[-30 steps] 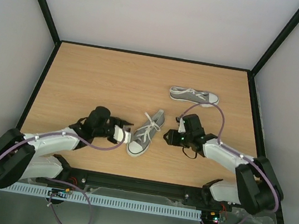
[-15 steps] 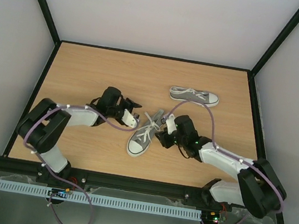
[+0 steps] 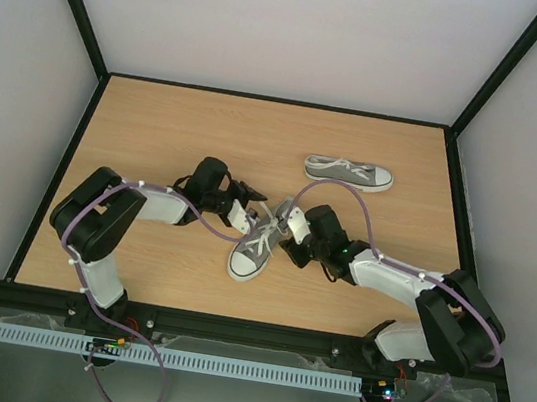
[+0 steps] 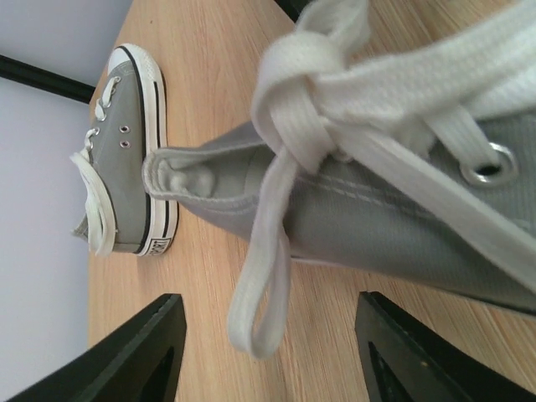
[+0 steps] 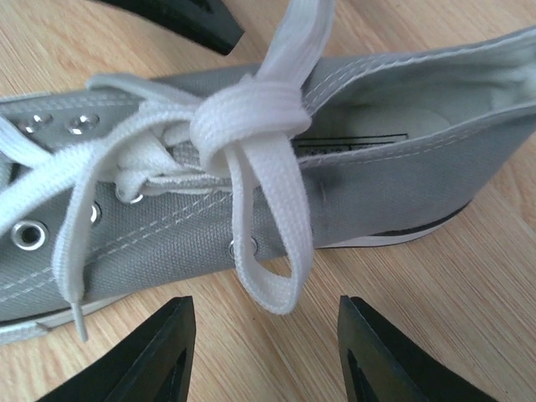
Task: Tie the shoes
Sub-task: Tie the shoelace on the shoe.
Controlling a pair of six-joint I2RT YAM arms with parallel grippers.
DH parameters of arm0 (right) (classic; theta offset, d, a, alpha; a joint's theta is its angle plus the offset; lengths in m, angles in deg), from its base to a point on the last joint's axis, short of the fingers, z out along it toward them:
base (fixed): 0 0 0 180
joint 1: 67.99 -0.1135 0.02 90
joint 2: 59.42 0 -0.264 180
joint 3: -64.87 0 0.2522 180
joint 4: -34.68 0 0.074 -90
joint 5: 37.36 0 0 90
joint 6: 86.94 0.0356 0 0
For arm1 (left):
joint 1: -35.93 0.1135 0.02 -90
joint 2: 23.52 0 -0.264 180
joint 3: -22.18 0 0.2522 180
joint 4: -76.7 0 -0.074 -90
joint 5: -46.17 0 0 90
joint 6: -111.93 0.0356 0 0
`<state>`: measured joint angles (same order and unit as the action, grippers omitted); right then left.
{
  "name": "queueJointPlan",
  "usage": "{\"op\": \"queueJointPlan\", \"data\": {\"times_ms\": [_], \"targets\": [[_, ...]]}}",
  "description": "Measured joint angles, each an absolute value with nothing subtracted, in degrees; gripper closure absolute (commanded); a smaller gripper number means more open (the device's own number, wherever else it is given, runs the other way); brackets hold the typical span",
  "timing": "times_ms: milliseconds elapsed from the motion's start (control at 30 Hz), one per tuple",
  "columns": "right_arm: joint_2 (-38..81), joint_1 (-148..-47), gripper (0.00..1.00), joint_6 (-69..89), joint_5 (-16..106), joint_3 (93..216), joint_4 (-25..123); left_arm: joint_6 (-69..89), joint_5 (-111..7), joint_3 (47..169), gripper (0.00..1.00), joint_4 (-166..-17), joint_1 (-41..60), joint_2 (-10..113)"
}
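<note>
The near shoe [image 3: 258,244], grey with white laces, lies mid-table with its toe toward the arms. Its laces are knotted [image 5: 247,117], with a loop hanging down each side. My left gripper [image 3: 252,210] sits at its left side, open; one lace loop [image 4: 261,306] dangles just ahead of the gap between its fingers [image 4: 151,356], ungripped. My right gripper [image 3: 289,227] is at the shoe's right side, open as well, with the other loop [image 5: 270,255] just in front of its fingertips. The far shoe [image 3: 349,173] stands upright farther back.
The far shoe [image 4: 126,159] also shows in the left wrist view, near the black back rail [image 4: 42,77]. A black finger of the left gripper [image 5: 188,18] shows beyond the near shoe [image 5: 377,167] in the right wrist view. Bare wooden tabletop [image 3: 159,124] surrounds both shoes.
Both grippers have closed in on the near shoe from either side. The left arm swung forward and right from the near-left. The left jaws now stand wider apart.
</note>
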<state>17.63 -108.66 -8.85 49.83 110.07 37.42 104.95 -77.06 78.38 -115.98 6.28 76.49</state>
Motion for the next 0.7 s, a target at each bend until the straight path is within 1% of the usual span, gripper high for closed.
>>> {"op": "queueJointPlan", "data": {"times_ms": [100,200,267,367,433,500,633,700], "targets": [[19.8,-108.7,0.60,-10.6,49.8,110.6,37.2,105.1,-77.6,79.2,0.58,-116.3,5.9,77.1],[20.1,-108.8,0.63,-11.3,49.4,110.8,36.6,105.4,-78.0,79.5,0.72,-116.7,5.7,77.4],[20.1,-108.8,0.63,-11.5,49.1,110.9,36.1,105.5,-78.2,79.6,0.77,-116.7,5.7,77.5],[20.1,-108.8,0.62,-11.6,48.8,110.9,35.7,106.0,-78.3,79.6,0.76,-116.7,5.7,77.5],[20.1,-108.8,0.62,-11.7,48.6,111.0,35.6,106.1,-78.4,79.6,0.71,-116.7,5.7,77.5],[20.3,-108.8,0.62,-11.8,48.4,111.2,35.6,106.3,-78.3,79.8,0.68,-116.7,5.7,77.6],[20.8,-108.8,0.61,-12.0,48.5,112.0,35.3,107.0,-78.0,80.8,0.67,-116.1,5.7,78.6],[21.0,-108.8,0.61,-12.2,48.8,112.3,35.3,107.6,-77.9,81.0,0.71,-115.9,5.7,78.9]]}}
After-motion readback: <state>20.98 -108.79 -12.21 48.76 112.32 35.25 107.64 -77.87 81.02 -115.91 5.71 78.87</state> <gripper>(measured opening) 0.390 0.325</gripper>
